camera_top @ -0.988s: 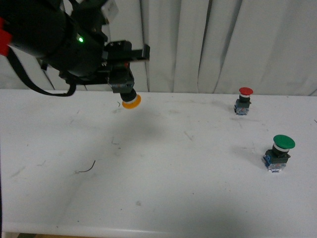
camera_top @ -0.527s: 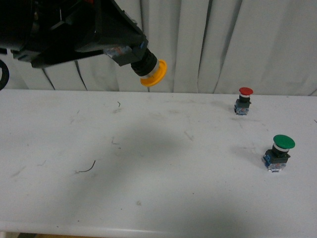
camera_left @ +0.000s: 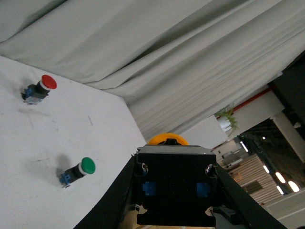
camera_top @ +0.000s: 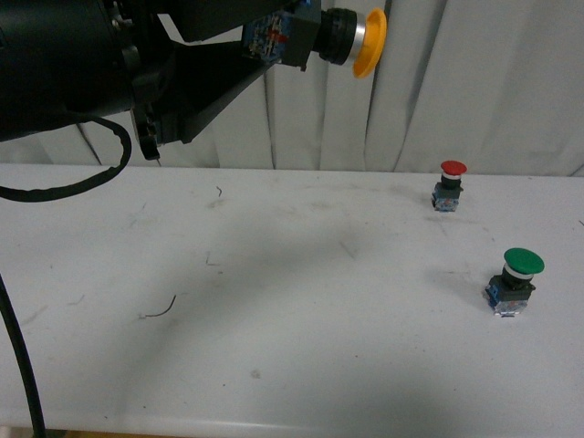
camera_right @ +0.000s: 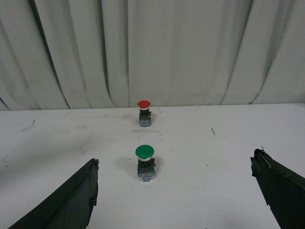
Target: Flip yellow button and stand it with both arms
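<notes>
My left gripper (camera_top: 278, 38) is shut on the yellow button (camera_top: 365, 41) and holds it high above the table, on its side, its yellow cap pointing right. In the left wrist view the button's black base (camera_left: 174, 183) fills the space between the jaws, with the yellow cap's rim (camera_left: 167, 139) showing behind it. My right gripper (camera_right: 174, 191) is open and empty, low over the table, its two fingers wide apart; it does not show in the front view.
A red-capped button (camera_top: 449, 185) stands at the back right of the white table (camera_top: 292, 319). A larger green-capped button (camera_top: 516, 278) stands nearer, at the right; in the right wrist view it (camera_right: 145, 161) lies ahead of the open fingers. Grey curtains hang behind.
My left arm has risen and swung right with the yellow button. The button has turned from cap-down to lying level, cap pointing right. The red and green buttons have not moved.
</notes>
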Motion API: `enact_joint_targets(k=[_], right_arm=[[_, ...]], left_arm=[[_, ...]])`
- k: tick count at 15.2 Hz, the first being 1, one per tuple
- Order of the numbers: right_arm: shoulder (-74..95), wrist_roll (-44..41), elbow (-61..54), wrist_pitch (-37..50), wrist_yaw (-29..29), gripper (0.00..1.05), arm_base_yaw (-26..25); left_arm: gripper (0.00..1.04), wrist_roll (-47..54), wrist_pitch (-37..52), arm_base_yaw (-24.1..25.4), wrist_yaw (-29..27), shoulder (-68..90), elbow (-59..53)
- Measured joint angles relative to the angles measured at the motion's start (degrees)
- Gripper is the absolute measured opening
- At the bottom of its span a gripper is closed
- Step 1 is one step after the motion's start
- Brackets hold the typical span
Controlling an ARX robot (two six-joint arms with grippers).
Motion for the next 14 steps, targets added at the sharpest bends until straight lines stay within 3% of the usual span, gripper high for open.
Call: enact_joint_targets(k=[14], right_arm=[[0.0, 0.0, 0.0, 0.0, 0.0, 0.98, 0.0]], left_arm=[[0.36, -3.0, 2.1, -1.0, -0.5, 0.9, 0.2]])
